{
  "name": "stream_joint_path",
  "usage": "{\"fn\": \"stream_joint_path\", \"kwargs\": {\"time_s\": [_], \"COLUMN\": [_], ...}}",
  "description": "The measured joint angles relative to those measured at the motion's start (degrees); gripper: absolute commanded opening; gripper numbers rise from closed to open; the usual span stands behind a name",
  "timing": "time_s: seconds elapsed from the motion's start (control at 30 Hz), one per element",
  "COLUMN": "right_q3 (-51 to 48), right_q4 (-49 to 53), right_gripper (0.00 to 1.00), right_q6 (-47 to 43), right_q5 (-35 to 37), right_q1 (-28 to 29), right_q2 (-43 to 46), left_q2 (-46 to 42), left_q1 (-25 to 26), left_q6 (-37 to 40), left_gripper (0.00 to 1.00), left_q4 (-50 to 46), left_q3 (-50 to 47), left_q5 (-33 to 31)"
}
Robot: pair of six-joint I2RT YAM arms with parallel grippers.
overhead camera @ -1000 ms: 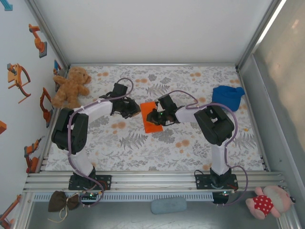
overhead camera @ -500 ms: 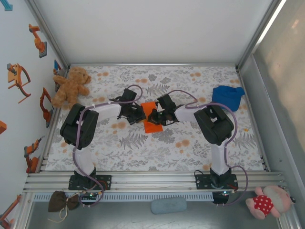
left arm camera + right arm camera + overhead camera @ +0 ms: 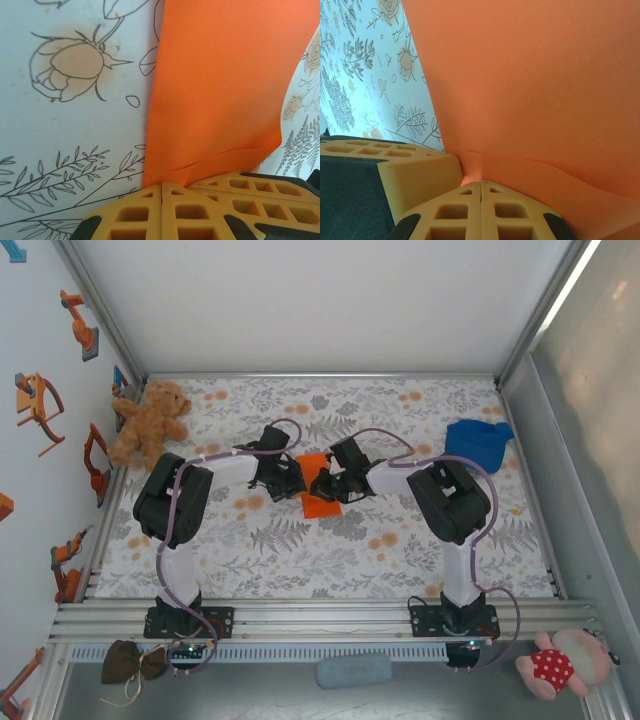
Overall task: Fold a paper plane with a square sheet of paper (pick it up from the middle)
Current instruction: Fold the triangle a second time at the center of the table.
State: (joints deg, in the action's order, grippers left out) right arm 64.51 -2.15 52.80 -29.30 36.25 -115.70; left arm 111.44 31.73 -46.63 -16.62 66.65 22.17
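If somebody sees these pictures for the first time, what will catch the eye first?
The bright orange sheet of paper in the middle of the flowered table stands out first, pinched from both sides between the two arms. The left pincer and the right pincer are each shut on an edge of it. Next come the brown teddy bear at the far left corner and the blue cloth at the far right.
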Motion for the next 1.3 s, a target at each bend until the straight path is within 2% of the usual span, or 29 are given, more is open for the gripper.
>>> {"fn": "stream_joint_path", "kwargs": {"time_s": [0.7,0.93,1.3], "right_q3": [-0.81,-2.62,-2.97], "right_q4": [1.49,-1.84,-0.98], "right_gripper": [0.0,0.0,0.0], "right_q6": [-2.97,-3.13,-3.37], "right_q5": [3.45,1.86,2.43], "right_q1": [-2.03,-3.17,-9.51], "right_q2": [1.81,1.75,2.54], "left_q2": [0.79,0.98,1.09], "left_q1": [0.09,0.11,0.13], "left_q6": [1.25,1.31,1.57], "left_gripper": [0.02,0.0,0.0], "left_q4": [-2.29,-2.71,-2.67], "left_q3": [1.64,1.92,1.99], "left_q5": [-0.28,-0.37,-0.24]}}
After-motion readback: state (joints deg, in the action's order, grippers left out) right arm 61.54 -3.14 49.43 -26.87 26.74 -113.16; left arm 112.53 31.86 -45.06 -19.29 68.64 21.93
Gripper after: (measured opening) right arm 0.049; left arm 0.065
